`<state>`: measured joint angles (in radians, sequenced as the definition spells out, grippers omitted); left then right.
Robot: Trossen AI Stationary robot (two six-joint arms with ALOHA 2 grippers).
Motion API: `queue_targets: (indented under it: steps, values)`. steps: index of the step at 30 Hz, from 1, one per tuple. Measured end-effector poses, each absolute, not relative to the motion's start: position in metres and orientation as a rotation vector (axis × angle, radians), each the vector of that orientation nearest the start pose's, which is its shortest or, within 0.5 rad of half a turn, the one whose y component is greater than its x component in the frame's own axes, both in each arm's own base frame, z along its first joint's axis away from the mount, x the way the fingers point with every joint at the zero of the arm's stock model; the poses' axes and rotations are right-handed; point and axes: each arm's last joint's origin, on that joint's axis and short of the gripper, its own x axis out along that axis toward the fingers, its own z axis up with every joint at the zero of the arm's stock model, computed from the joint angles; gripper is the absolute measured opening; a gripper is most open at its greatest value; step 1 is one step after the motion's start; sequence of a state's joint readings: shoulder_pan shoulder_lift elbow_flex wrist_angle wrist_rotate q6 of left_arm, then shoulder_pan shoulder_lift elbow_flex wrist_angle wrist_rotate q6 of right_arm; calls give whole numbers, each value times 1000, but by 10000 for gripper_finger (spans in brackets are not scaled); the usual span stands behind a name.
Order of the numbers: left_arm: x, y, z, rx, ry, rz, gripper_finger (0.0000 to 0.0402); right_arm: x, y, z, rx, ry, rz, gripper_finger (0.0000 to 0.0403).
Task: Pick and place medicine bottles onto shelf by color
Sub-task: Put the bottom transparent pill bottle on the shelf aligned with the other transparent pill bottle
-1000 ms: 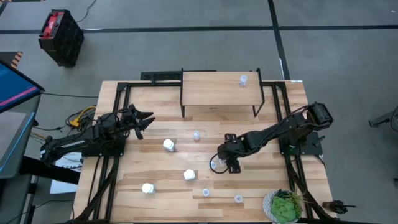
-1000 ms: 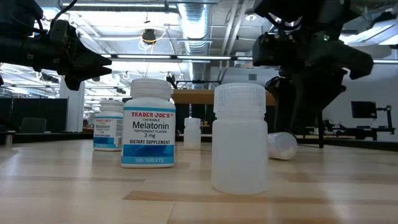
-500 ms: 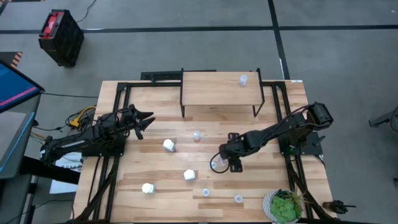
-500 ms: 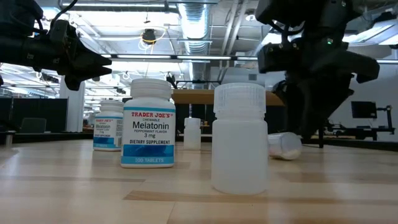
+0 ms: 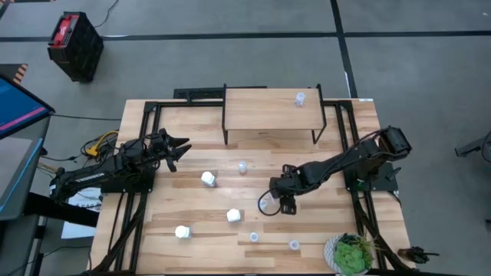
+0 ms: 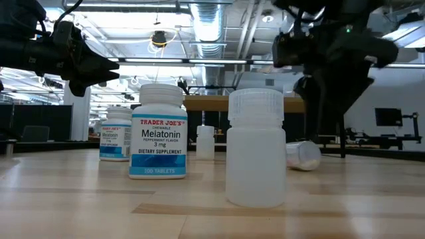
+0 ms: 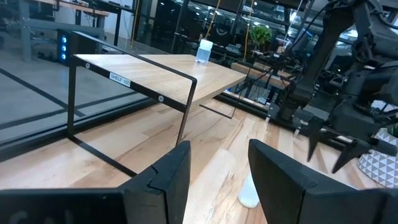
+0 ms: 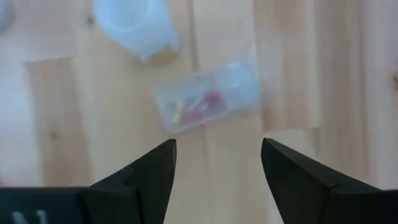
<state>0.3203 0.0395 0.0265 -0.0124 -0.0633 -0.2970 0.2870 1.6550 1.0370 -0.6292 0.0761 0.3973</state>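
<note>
Dark and stretched low, the left gripper [image 5: 181, 149] hangs above the light-wood plank table [image 5: 192, 253] at its left side, and we see its fingers [image 7: 163, 176] parted with nothing between them. Moving right, three white opaque medicine bottles [image 5: 207, 179] stand on the planks, with smaller pale translucent bottles [image 5: 242, 166] scattered among them. Further right, the right gripper [image 5: 273, 205] points down, fingers [image 8: 146, 167] spread wide, hovering above a clear little bottle lying on its side [image 8: 207, 96], reddish contents showing inside. Behind, the small raised light-wood shelf on thin black legs [image 5: 253, 107] carries one translucent bottle [image 5: 299, 98] at its right end.
</note>
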Motion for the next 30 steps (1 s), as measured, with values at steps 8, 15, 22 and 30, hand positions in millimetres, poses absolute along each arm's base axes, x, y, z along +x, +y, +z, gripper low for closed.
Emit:
queue_targets:
  steps: [8,15,22,30]
  values:
    - [93,33,168,-292,-31,385,149,284,126,196,232,1269,-100,260]
    - [93,33,168,-293,-31,384,149,272,173,216,341,1227,-67,260]
    - [93,33,168,-296,-32,384,149,249,209,220,419,1226,-37,260]
    - [93,33,168,-296,-31,381,149,234,227,220,519,1244,-80,260]
